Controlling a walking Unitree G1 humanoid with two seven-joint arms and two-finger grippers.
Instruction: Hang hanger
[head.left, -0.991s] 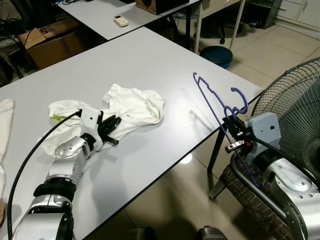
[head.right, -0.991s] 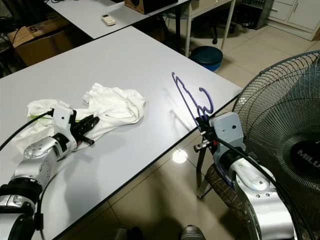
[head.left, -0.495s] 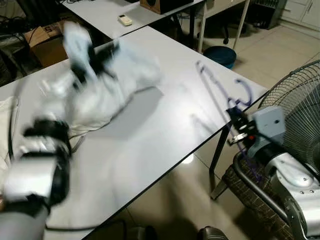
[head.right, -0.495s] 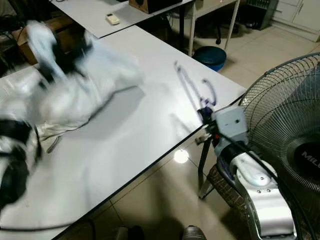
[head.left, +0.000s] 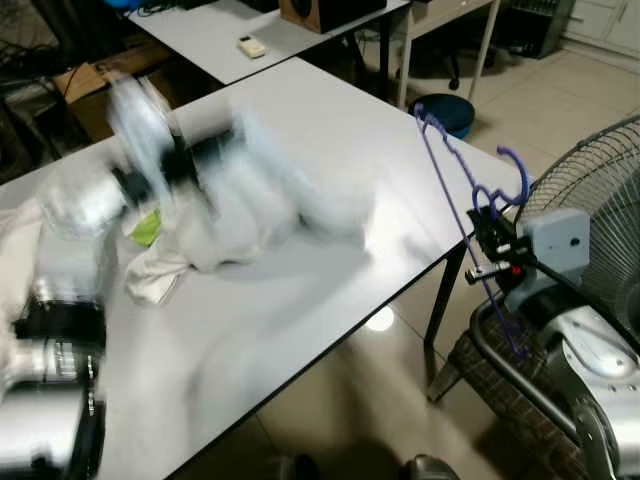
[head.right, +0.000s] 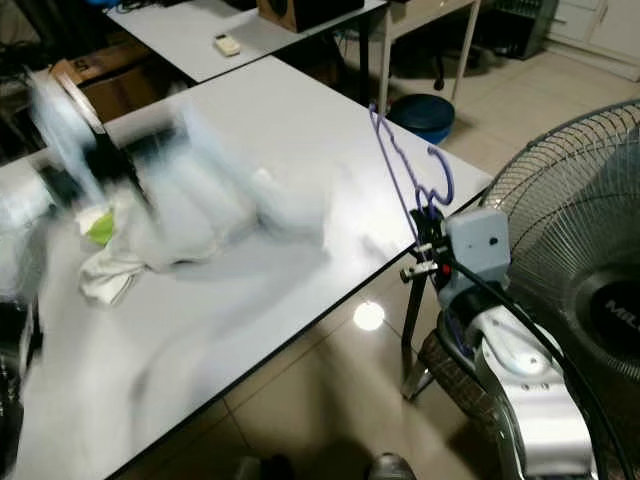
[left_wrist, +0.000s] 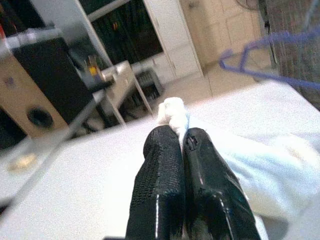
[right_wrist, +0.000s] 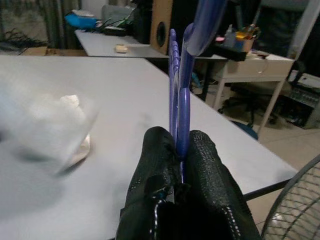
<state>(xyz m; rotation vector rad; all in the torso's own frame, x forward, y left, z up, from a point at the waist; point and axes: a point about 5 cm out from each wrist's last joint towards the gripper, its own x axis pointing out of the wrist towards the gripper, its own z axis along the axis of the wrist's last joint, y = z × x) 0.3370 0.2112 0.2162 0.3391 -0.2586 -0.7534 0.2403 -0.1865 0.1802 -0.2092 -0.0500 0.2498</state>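
A purple wire hanger (head.left: 450, 170) stands tilted over the right edge of the white table (head.left: 330, 110), its hook end up by the fan. My right gripper (head.left: 492, 232) is shut on it just under the hook; in the right wrist view the fingers (right_wrist: 200, 150) clamp the purple hanger (right_wrist: 179, 100). My left gripper (head.left: 195, 160), blurred by motion, holds a white garment (head.left: 260, 200) up off the table at the left. In the left wrist view the left gripper (left_wrist: 182, 137) is shut on a bunch of the white garment (left_wrist: 172, 111).
A large floor fan (head.left: 600, 190) stands close behind my right arm, with a plaid chair seat (head.left: 500, 400) below it. A blue bin (head.left: 450, 110) sits on the floor past the table corner. A green scrap (head.left: 148, 228) and more white cloth (head.left: 150, 280) lie on the table.
My left arm has lifted the white garment off the table and is swinging it to the right. My right gripper has raised the hanger and stood it more upright.
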